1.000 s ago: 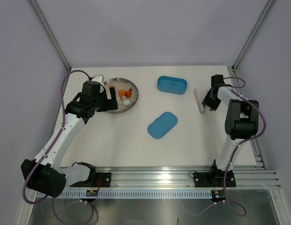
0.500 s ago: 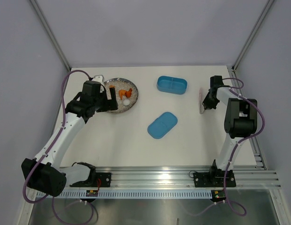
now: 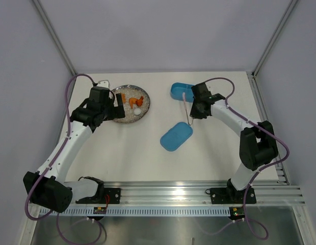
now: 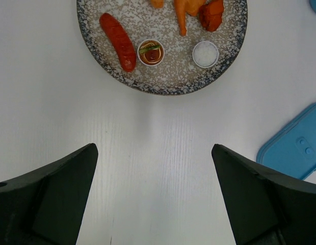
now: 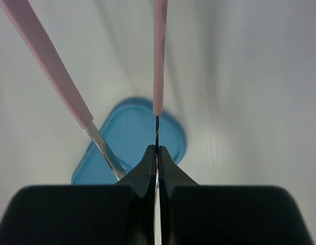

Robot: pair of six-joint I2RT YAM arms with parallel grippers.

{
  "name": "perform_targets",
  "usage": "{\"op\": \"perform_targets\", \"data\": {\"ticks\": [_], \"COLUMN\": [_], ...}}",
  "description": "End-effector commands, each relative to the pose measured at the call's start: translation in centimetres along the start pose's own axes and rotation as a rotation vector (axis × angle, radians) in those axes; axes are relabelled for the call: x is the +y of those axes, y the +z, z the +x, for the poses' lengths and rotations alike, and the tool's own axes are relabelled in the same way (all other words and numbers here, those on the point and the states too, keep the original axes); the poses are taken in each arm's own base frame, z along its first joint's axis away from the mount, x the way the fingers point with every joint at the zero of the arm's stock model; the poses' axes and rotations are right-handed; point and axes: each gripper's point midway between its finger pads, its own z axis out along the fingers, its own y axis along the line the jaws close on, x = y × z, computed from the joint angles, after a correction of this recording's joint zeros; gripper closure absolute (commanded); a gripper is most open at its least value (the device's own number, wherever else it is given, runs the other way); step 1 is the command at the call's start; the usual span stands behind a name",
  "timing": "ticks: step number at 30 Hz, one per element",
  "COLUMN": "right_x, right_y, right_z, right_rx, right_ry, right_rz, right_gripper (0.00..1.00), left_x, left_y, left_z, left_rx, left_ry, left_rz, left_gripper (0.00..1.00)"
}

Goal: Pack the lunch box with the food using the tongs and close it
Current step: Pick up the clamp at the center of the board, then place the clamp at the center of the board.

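1. The right gripper (image 5: 157,153) is clenched on one arm of the tongs (image 5: 159,56), near the lid (image 5: 132,138).
2. The left gripper (image 4: 153,148) is spread wide, nothing held, beside the plate (image 4: 163,91).
3. The food (image 4: 120,43) is noted on the plate, toward the far left corner of the worktop (image 3: 148,153).
4. The lunch box (image 3: 179,92) is noted uncovered near the far edge, with the lid mid-worktop.

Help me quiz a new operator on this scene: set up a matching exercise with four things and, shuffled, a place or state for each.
Things:
1. tongs
2. lid
3. plate
4. left gripper

Places or states:
a. open, hovering near the plate
b. lying flat, apart from the box
c. held in the shut right gripper
d. carrying the food

Pairs: 1-c, 2-b, 3-d, 4-a
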Motion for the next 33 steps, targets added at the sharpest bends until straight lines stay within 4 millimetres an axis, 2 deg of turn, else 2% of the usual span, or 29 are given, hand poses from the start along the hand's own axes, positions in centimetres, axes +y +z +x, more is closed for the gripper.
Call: {"op": "perform_targets", "data": {"ticks": [1,3,4,6,7,11,14,17,20,21,29,33], "right_x": [4.5,7.0,8.8,10.8,11.8,14.3,15.5,16.2,17.5,18.1,19.8,20.2], "right_y": [-2.2,-2.9,-3.1,-3.5,-3.2,-2.5,-2.4,-2.5,-2.8,-3.2,-3.0,-2.4], "right_z": [1.7,2.4,4.2,5.0,6.2,7.1,7.1,8.0,10.1,11.4,18.6,20.2], "right_rx": [0.003,0.003,0.027,0.026,0.044,0.075,0.081,0.097,0.119,0.131,0.223,0.245], "right_ry": [0.0,-0.035,-0.081,-0.112,-0.136,-0.12,-0.104,-0.098,-0.136,-0.165,-0.261,-0.289], "right_rz": [-0.059,-0.094,-0.114,-0.135,-0.141,-0.192,-0.211,-0.217,-0.239,-0.249,-0.247,-0.239], "right_gripper": [1.0,1.0,1.0,1.0,1.0,1.0,1.0,1.0,1.0,1.0,1.0,1.0], "left_x": [0.6,0.9,0.9,1.1,1.1,1.0,1.0,1.1,1.2,1.1,1.5,1.5], "left_y": [-1.9,-2.1,-2.3,-2.4,-2.4,-2.6,-2.6,-2.8,-2.6,-2.6,-2.5,-2.5], "left_z": [-2.9,-3.0,-3.1,-3.1,-3.1,-2.9,-2.6,-2.5,-2.3,-2.3,-2.1,-1.9], "left_rx": [-0.117,-0.129,-0.137,-0.144,-0.147,-0.148,-0.14,-0.13,-0.117,-0.115,-0.109,-0.101], "left_ry": [-0.043,-0.051,-0.055,-0.061,-0.063,-0.078,-0.085,-0.077,-0.074,-0.072,-0.084,-0.085], "left_rz": [-0.036,-0.051,-0.051,-0.056,-0.055,-0.044,-0.039,-0.046,-0.054,-0.052,-0.076,-0.078], "left_gripper": [0.01,0.01,0.01,0.01,0.01,0.01,0.01,0.01,0.01,0.01,0.01,0.01]}}
